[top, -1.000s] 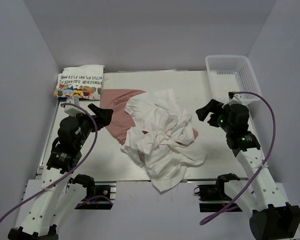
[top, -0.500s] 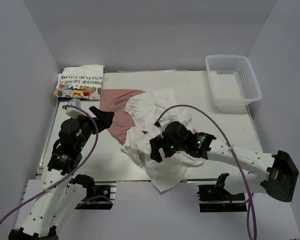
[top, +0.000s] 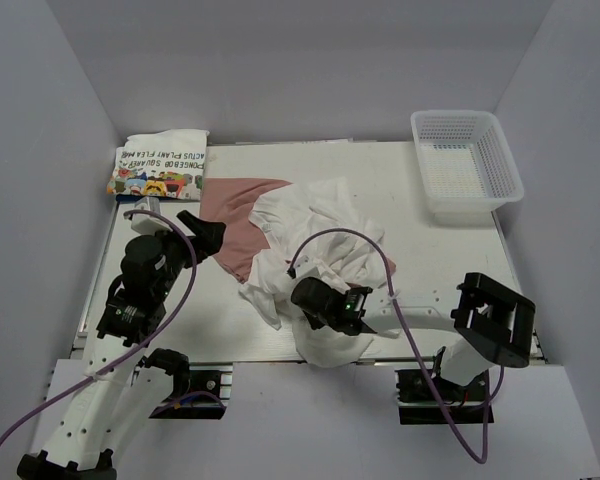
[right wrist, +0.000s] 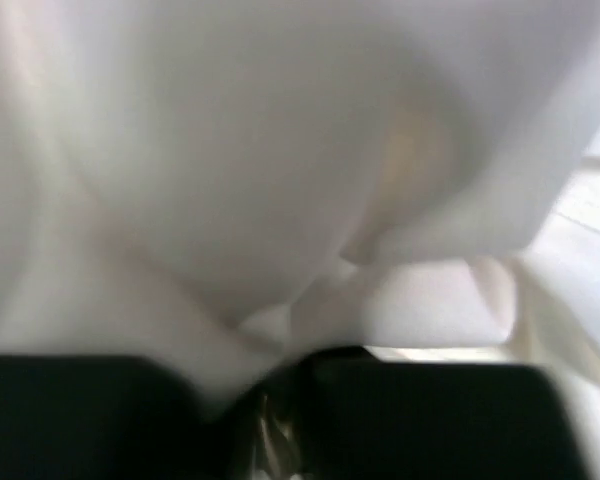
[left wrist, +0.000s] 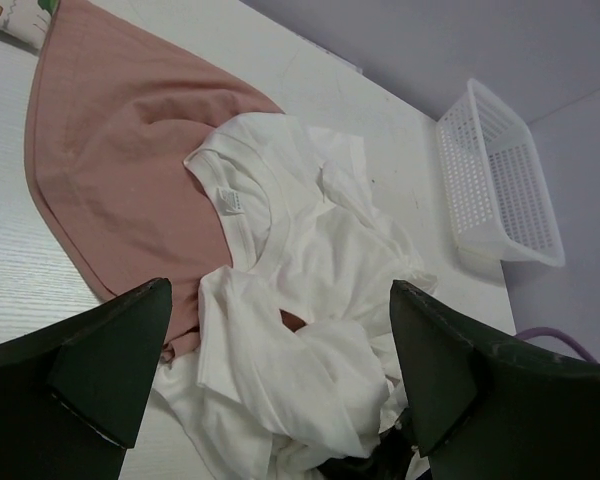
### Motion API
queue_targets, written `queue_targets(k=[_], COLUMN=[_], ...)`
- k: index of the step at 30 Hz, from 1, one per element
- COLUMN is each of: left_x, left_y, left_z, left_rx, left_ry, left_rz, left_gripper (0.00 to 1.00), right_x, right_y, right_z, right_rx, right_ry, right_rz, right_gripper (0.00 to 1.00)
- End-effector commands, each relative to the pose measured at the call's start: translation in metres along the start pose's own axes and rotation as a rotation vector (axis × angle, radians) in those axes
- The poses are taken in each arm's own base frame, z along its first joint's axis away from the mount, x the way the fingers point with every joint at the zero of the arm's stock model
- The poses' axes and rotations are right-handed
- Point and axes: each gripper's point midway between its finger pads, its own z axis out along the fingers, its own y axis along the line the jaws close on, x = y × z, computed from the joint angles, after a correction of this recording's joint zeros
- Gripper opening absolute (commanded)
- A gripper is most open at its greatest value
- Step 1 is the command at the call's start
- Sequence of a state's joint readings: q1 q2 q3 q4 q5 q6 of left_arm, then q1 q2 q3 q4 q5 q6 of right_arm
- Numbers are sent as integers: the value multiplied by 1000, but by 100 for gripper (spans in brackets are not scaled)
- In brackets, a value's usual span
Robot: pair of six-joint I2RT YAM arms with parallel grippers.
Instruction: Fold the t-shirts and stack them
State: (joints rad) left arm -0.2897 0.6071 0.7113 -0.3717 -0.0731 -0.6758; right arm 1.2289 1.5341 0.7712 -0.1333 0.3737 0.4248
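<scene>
The white t-shirt (top: 325, 235) is limp and light, so pinch a bunched edge; left gripper (top: 204, 230) stands apart, right gripper (top: 308, 295) closed on the fabric.

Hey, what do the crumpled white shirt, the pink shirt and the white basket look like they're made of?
Crumpled white t-shirt: soft matte knit, probably cotton; it bunches in limp folds.
Dusty pink t-shirt: similar matte jersey, lying flat with soft wrinkles.
White mesh basket: rigid plastic, seemingly; straight walls, regular lattice holes.

White perforated links and chunky black joints on the left arm (top: 140, 272) and the right arm (top: 422, 319). A purple cable (top: 191, 275) loops along each, down to black base mounts (top: 170, 372).
</scene>
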Motion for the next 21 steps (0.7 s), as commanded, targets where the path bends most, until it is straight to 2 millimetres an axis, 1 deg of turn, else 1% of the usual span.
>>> queue_targets(k=[1,2,3,4,5,6,7,8,9,10,11,12,13,14,15,16,17,18,19,20,21], left_x=[-1,1,1,0,1,-3,-2,-2,-2,-1,-3,1,-3,-3,-2,-1,-1,-1,0,0,2], left_y=[10,10,10,12,13,12,13,13,12,11,10,13,12,15,17,20,20,20,21,21,23], left_z=[0,-1,-1,0,-1,-1,-2,-2,0,0,1,2,1,1,3,3,3,3,5,5,4], left_rx=[-47,-55,-55,-64,-70,-74,-80,-80,-83,-74,-74,-88,-89,-105,-119,-134,-135,-135,-140,-140,-147], left_ry=[-15,-9,-9,-17,-10,-24,-18,-18,-14,-7,-7,9,-3,-4,-1,-3,-3,-3,4,4,12], left_rz=[-9,-15,-15,-24,-23,-24,-32,-32,-32,-32,-23,-20,-21,-29,-27,-37,-38,-38,-36,-36,-35], left_gripper=[100,100,100,100,100,100,100,100,100,100,100,100,100,100,100,100,100,100,100,100,100], right_x=[-66,-68,-83,-107,-119,-132,-155,-168,-177,-205,-216,-224,-236,-248,-255,-267,-279,-287,-291,-295,-308], right_y=[-12,-16,-16,-17,-19,-21,-24,-28,-34,-36,-42,-60,-67,-79,-99,-105,-130,-139,-155,-164,-176], right_z=[-2,-8,-17,-43,-54,-64,-95,-109,-119,-150,-168,-182,-199,-218,-232,-249,-269,-282,-290,-294,-315], right_rx=[138,161,165,140,129,119,86,83,93,66,67,133,149,179,258,268,350,373,436,465,512], right_ry=[-216,-218,-256,-336,-381,-431,-524,-569,-605,-701,-746,-787,-830,-877,-925,-976,-1036,-1070,-1087,-1100,-1144], right_rz=[97,130,141,164,177,189,211,220,215,257,271,297,315,321,343,367,379,393,379,387,411], right_gripper=[0,0,0,0,0,0,0,0,0,0,0,0,0,0,0,0,0,0,0,0,0])
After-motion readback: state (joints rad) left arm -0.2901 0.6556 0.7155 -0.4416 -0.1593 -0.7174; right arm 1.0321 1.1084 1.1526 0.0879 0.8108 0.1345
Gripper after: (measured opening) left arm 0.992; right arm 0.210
